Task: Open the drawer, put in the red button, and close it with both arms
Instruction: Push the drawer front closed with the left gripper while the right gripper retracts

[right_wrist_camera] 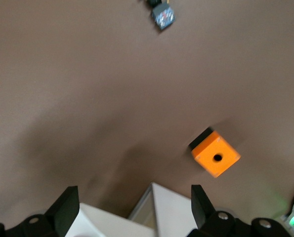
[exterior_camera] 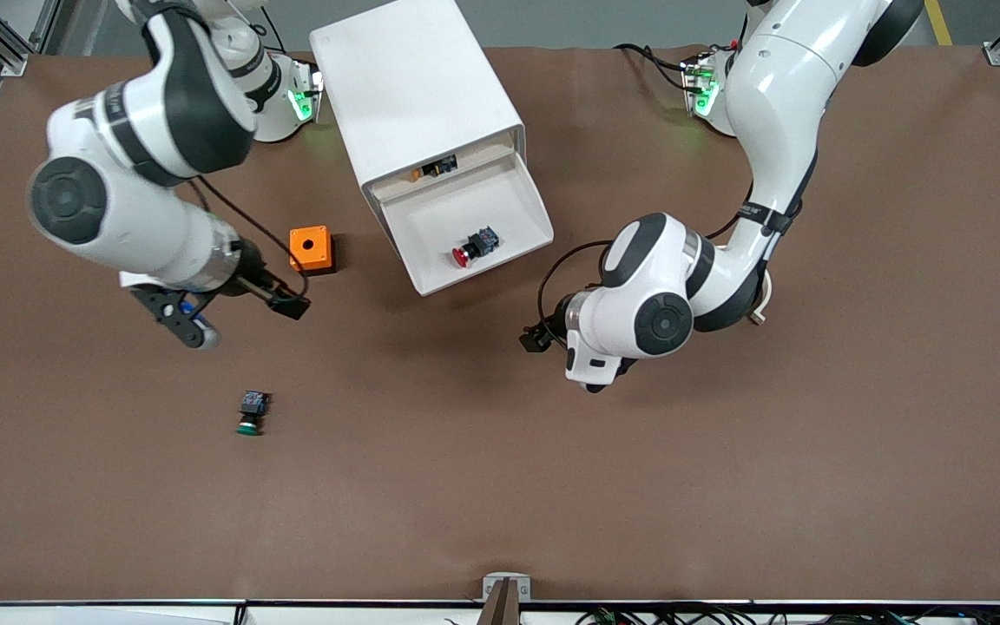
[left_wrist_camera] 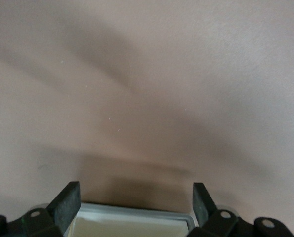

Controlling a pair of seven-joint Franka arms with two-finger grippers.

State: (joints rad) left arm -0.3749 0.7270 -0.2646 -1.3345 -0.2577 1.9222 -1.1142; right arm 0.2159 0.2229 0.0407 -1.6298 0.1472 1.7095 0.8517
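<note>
A: What colours are on the table [exterior_camera: 726,486]?

B: Its covering is plain matte brown. The cabinet [exterior_camera: 413,87] is white, and so is its open drawer [exterior_camera: 517,187]. The red button [exterior_camera: 475,246] in it has a red cap on a black-and-blue body.

A: And nearer the right arm's end?

B: An orange box [exterior_camera: 310,249] with a dark round hole on top, black along one side. Nearer the front camera lies a green-capped button [exterior_camera: 251,412] with a dark body.

A: The arms?

B: White with black bands; green lights glow at both bases.
</note>
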